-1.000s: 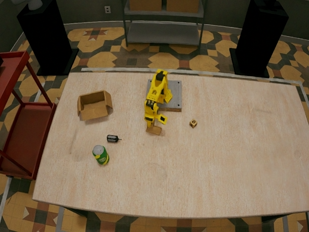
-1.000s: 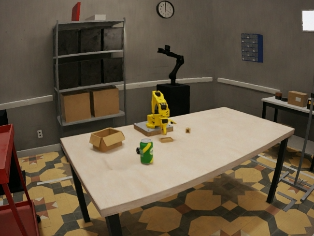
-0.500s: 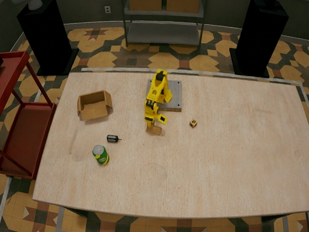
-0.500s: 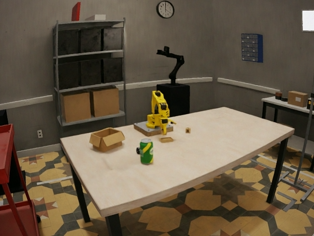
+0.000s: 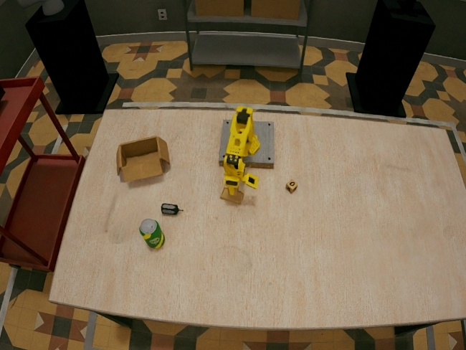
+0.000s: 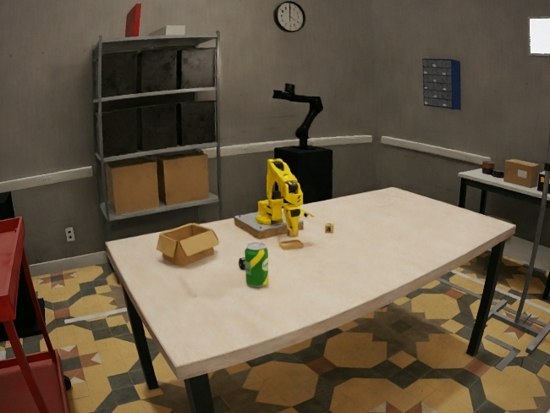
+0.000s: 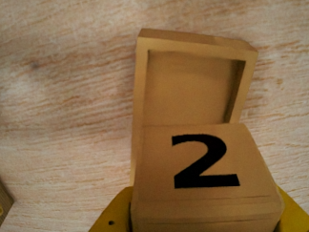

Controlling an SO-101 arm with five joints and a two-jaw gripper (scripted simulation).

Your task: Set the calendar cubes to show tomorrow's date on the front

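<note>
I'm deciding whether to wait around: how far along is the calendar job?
Nothing looks finished: the tray shows no seated cube. In hand, a cube marked 2 is clamped by the gripper at the tray. Left: seating it, then bringing over the other cube, which lies off on the table.
</note>
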